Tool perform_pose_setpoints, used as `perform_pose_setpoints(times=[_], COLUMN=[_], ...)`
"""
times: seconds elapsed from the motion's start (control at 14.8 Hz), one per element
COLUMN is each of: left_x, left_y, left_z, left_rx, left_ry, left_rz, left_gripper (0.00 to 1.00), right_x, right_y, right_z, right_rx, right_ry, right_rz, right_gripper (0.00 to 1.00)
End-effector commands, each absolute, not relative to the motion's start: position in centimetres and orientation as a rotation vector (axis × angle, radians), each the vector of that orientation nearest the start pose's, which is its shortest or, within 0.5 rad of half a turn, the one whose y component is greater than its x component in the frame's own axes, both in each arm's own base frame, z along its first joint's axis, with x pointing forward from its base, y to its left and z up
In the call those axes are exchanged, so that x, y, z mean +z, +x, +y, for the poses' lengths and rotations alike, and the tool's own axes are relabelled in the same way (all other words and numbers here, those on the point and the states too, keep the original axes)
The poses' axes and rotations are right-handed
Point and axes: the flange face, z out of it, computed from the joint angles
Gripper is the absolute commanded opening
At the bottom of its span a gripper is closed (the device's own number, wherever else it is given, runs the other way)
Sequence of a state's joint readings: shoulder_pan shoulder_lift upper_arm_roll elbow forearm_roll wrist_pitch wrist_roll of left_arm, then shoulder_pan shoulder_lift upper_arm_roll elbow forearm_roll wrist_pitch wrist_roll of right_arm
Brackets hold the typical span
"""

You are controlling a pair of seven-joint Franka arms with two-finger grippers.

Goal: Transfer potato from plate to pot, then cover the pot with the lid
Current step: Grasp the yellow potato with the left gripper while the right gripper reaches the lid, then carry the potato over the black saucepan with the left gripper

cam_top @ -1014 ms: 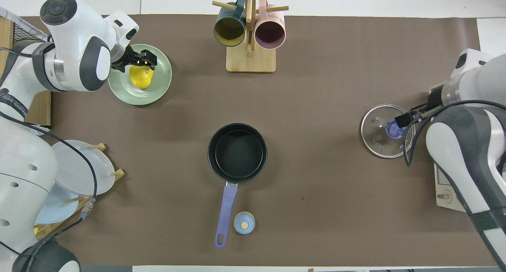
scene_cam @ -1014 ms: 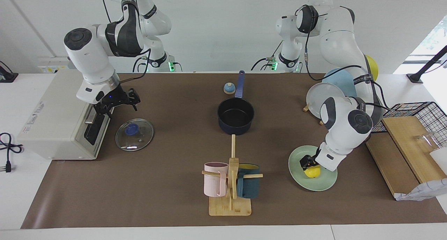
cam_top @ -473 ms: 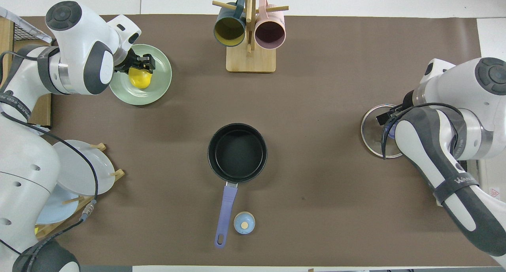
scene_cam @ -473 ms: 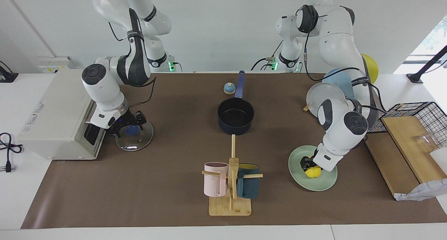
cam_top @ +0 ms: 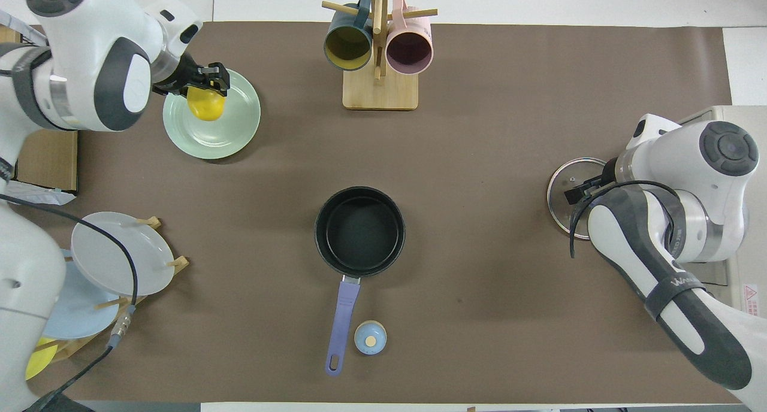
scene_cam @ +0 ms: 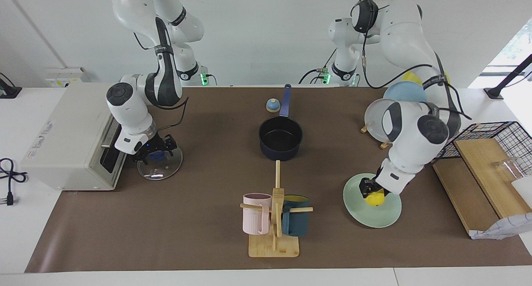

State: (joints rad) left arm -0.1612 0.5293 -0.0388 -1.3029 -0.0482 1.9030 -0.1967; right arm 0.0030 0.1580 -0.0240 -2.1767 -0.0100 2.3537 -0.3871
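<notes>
My left gripper [scene_cam: 368,188] is shut on the yellow potato [scene_cam: 374,198] and holds it just above the pale mint-green plate [scene_cam: 374,218]. In the overhead view the left gripper [cam_top: 205,81] and potato [cam_top: 205,104] sit over the plate [cam_top: 223,138]. The dark navy pot [scene_cam: 280,138] stands empty mid-table, its blue handle [scene_cam: 285,99] pointing toward the robots; it also shows in the overhead view [cam_top: 359,229]. My right gripper [scene_cam: 156,151] is down at the blue knob of the glass lid [scene_cam: 163,168], which lies on the mat. In the overhead view the arm hides most of the lid [cam_top: 558,190].
A small blue bell [scene_cam: 272,105] sits beside the pot handle. A wooden mug rack [scene_cam: 274,236] holding two mugs stands farther from the robots than the pot. A white appliance [scene_cam: 62,136] is beside the lid. A rack of upright plates [scene_cam: 384,111], a wire basket [scene_cam: 505,134] and a wooden board [scene_cam: 482,173] are at the left arm's end.
My left gripper closed on the potato and raised it a little off the plate. My right gripper came down from beside the white appliance onto the lid's knob.
</notes>
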Motion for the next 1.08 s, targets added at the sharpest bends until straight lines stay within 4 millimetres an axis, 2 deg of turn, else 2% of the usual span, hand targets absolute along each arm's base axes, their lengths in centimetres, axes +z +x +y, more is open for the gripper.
perform_pose_setpoints(times=[0.0, 0.14, 0.2, 0.34, 0.54, 0.68, 0.81, 0.88, 1.01], left_x=[51.5, 54.2, 54.6, 53.4, 49.5, 47.1, 43.5, 41.8, 40.4], left_y=[64.2, 59.8, 57.4, 52.5, 47.0, 45.9, 44.7, 44.5, 44.4], left_z=[-17.8, -21.3, -23.2, -26.8, -32.0, -34.3, -36.2, -36.9, -37.0], left_rx=[-0.006, 0.074, 0.096, 0.12, 0.012, -0.022, -0.01, -0.034, -0.074], left_ry=[-3.223, -3.204, -3.196, -3.192, -3.231, -3.247, -3.242, -3.252, -3.264], left_rz=[-0.128, -0.158, -0.158, -0.167, -0.171, -0.183, -0.126, -0.113, -0.101], left_gripper=[0.0, 0.0, 0.0, 0.0, 0.0, 0.0, 0.0, 0.0, 0.0], right_x=[32.3, 32.3, 32.4, 32.4, 32.4, 32.4, 32.4, 32.4, 32.4], right_y=[54.2, 53.9, 53.8, 53.7, 53.7, 53.7, 53.7, 53.7, 53.7], right_z=[-1.8, -2.5, -2.6, -2.6, -2.6, -2.6, -2.7, -2.7, -2.7], right_rx=[-0.047, -0.019, 0.002, 0.002, 0.007, 0.007, 0.007, 0.014, 0.018], right_ry=[-3.084, -3.083, -3.079, -3.079, -3.078, -3.078, -3.078, -3.077, -3.075], right_rz=[-0.597, -0.585, -0.587, -0.587, -0.587, -0.587, -0.587, -0.586, -0.585], right_gripper=[1.0, 1.0, 1.0, 1.0, 0.95, 0.9, 0.81, 0.72, 0.58])
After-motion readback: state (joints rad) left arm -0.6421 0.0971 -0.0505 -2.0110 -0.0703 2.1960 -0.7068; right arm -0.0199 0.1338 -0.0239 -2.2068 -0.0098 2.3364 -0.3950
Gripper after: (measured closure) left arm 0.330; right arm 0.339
